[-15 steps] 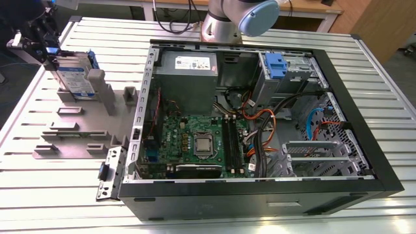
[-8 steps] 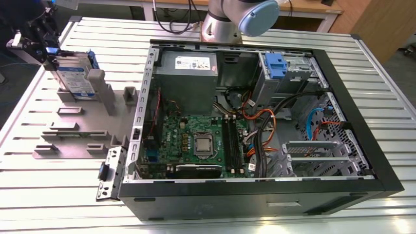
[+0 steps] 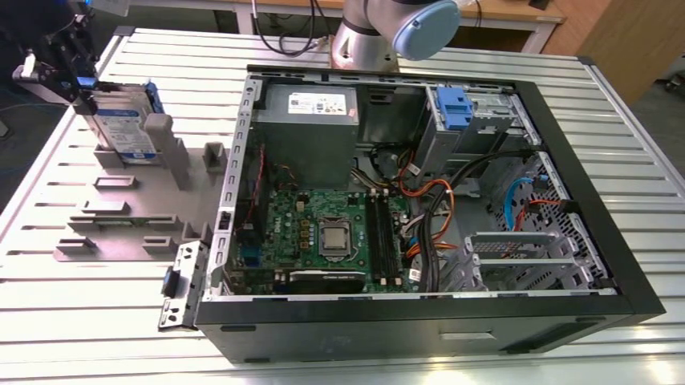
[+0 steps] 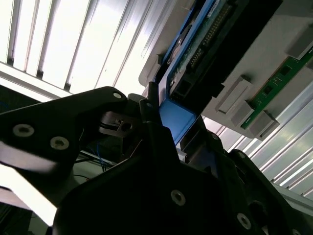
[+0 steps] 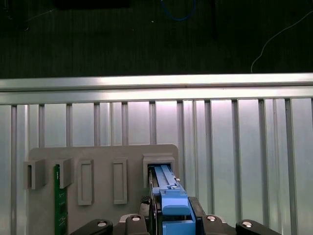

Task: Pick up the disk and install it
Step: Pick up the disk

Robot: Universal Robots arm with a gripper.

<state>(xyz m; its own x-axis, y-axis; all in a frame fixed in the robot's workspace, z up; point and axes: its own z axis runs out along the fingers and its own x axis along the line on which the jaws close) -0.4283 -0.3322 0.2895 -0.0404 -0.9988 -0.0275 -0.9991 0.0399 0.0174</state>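
Observation:
The disk (image 3: 127, 124) stands on edge in a slot of the grey holder plate (image 3: 128, 216), on the exterior view's left, its blue-and-white label facing the exterior camera. My gripper (image 3: 80, 80) sits at the disk's far upper end. In both wrist views its black fingers (image 4: 151, 117) press on either side of the blue carrier rail (image 5: 171, 203) (image 4: 177, 117). The drive's circuit-board side (image 4: 205, 44) runs away from the gripper (image 4: 173, 125) (image 5: 171, 215). The gripper looks shut on the disk.
The open computer case (image 3: 599, 200) lies on the slatted aluminium table (image 3: 631, 104). It holds a motherboard (image 3: 326, 233), a grey power supply (image 3: 310, 104) and a blue bracket (image 3: 455, 108) in the drive bay. A green memory stick (image 5: 59, 205) stands in the holder plate. The arm's base (image 3: 370, 40) is behind the case.

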